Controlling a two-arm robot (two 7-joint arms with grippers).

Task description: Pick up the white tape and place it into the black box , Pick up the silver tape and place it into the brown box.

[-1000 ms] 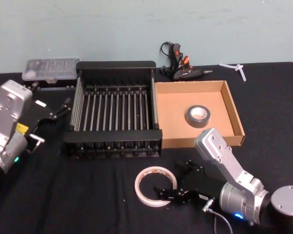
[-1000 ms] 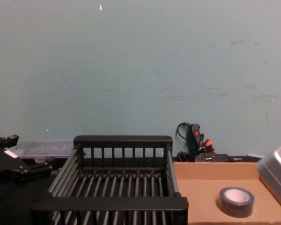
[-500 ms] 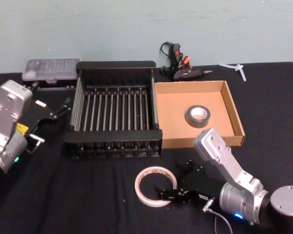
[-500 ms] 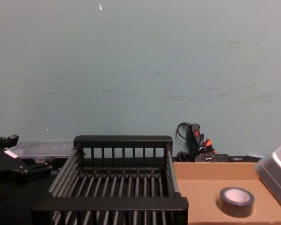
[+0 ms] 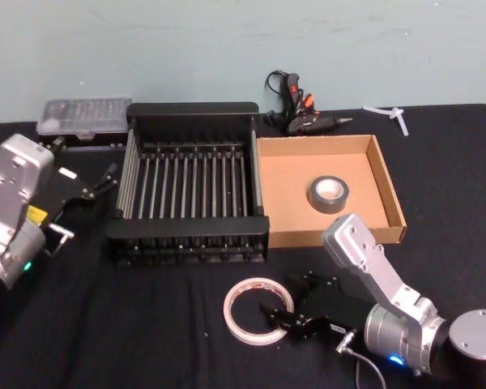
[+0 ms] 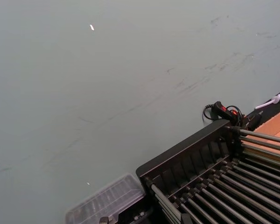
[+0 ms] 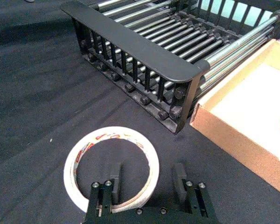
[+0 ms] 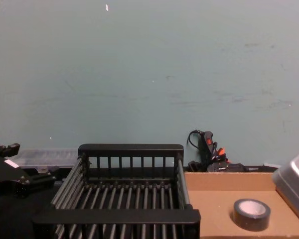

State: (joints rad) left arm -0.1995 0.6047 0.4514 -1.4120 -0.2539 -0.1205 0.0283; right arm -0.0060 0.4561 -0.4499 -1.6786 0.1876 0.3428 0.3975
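Note:
The white tape (image 5: pixel 258 310) lies flat on the black cloth in front of the black box (image 5: pixel 190 108). My right gripper (image 5: pixel 287 297) is open and low at the ring's right side. In the right wrist view one finger (image 7: pixel 114 172) stands inside the white tape (image 7: pixel 84 154) and the other finger (image 7: pixel 178 175) outside, with the ring's wall between them. The silver tape (image 5: pixel 329 193) rests inside the brown box (image 5: pixel 394 203), also seen from the chest as silver tape (image 8: pixel 251 214). My left gripper (image 5: pixel 97 185) is parked left of the black box.
A glue gun (image 5: pixel 296 109) and a white plastic piece (image 5: pixel 393 113) lie behind the brown box. A clear plastic case (image 5: pixel 85 115) sits behind the black box's left corner. The right arm's grey link (image 8: pixel 295 184) rises at the chest view's right edge.
My right gripper has begun to close on the white tape, its fingers now straddling the ring's wall. Both tapes and the left arm stay where they were.

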